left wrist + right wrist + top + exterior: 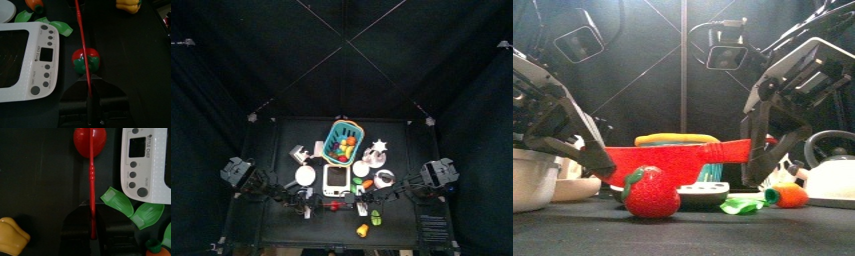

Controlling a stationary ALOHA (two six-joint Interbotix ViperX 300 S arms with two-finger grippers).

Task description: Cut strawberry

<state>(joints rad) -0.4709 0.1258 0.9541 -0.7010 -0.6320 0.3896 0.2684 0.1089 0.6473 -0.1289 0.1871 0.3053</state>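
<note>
Grippers of both arms are closed on the two ends of one thin red tool. In the left wrist view the left gripper [91, 102] pinches the red blade [83, 40], which runs straight out from between its jaws and passes over the strawberry [86, 60]. In the right wrist view the right gripper [91, 230] holds the other end of the same red strip, and the strip leads out to the strawberry [89, 141] at its far end.

The strawberry is a small toy fruit, roundish and glossy red, with green leaves on one end. In the front view it stands near the front edge of the table [593, 230], close and large, with the green part on its upper left side [651, 193]. The red blade [680, 155] hangs just above and behind it, wide and flat from this side. I cannot tell if the blade touches the fruit. In the top view the strawberry [334, 206] is a tiny red spot between the two arms.

Just beside the strawberry lies a white toy oven [27, 57] with round grey buttons. Two green leaf pieces [130, 208] lie near the oven, and a yellow piece [12, 235] is further off. A teal basket [345, 141] stands behind, well apart.
</note>
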